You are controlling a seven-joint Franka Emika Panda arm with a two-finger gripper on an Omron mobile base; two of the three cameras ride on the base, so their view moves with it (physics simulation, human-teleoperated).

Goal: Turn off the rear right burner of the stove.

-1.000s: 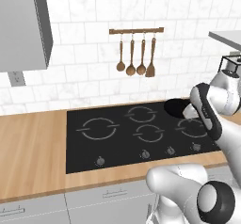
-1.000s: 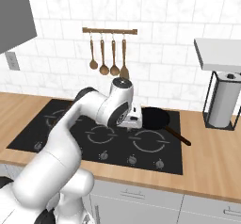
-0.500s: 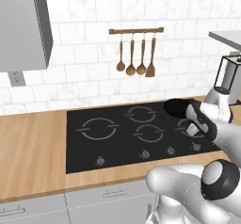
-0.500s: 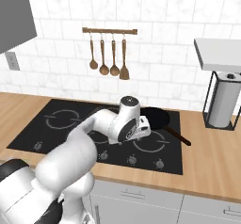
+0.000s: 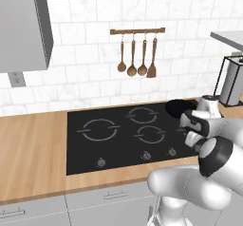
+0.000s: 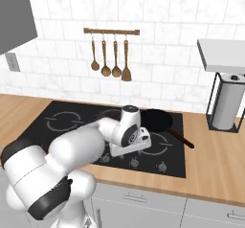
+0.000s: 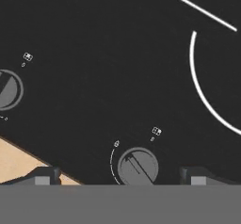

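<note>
Hand view looks down on the black stove [image 7: 117, 68], set into the wooden counter, with one round grey knob [image 7: 137, 166] centred between the gripper [image 7: 120, 175] fingertips. Those fingertips stand apart, not touching it. Gripping and turning the knob apparently remain.

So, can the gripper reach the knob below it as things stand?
Probably yes. In the hand view the knob sits between the open gripper fingertips, with bare stove glass around it and nothing in the way.

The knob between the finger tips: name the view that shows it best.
The hand view: the knob sits large and unobstructed between the gripper finger tips, pointer line visible. In the right base view it is small, just below the gripper; in the left base view it cannot be picked out.
</note>
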